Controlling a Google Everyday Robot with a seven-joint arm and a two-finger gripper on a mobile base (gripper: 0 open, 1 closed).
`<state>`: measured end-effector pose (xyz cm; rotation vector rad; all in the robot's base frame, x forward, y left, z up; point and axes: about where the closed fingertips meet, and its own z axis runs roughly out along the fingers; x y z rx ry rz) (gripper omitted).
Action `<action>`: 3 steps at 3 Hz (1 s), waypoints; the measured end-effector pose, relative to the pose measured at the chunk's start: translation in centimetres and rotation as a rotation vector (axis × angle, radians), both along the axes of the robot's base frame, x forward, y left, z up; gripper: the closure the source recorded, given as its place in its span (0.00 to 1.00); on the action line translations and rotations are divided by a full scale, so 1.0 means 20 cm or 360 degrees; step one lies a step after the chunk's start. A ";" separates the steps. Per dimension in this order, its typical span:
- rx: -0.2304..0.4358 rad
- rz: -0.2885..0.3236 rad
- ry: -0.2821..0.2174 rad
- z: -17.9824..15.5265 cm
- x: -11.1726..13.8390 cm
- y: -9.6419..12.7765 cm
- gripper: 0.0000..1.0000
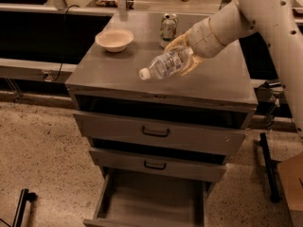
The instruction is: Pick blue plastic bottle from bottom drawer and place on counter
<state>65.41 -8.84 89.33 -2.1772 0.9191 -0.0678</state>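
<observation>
The blue plastic bottle (166,64) is clear with a white cap and lies tilted, cap pointing left and down, over the middle of the counter (118,70). My gripper (185,55) is shut on the bottle's base end and holds it just above the counter top, reaching in from the upper right. The bottom drawer (147,200) stands pulled open below, its grey floor bare.
A pale bowl (114,39) sits at the counter's back left. A green-and-white soda can (168,28) stands at the back middle, just behind my gripper. Two upper drawers (156,132) with dark handles are shut. A black stand (266,164) is to the right of the cabinet.
</observation>
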 end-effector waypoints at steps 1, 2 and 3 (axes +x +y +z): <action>0.0004 0.0012 -0.0003 0.00 0.00 0.02 0.82; -0.0003 -0.0027 0.0057 -0.07 0.04 -0.02 0.59; 0.0030 -0.0128 0.0191 -0.21 0.10 -0.16 0.34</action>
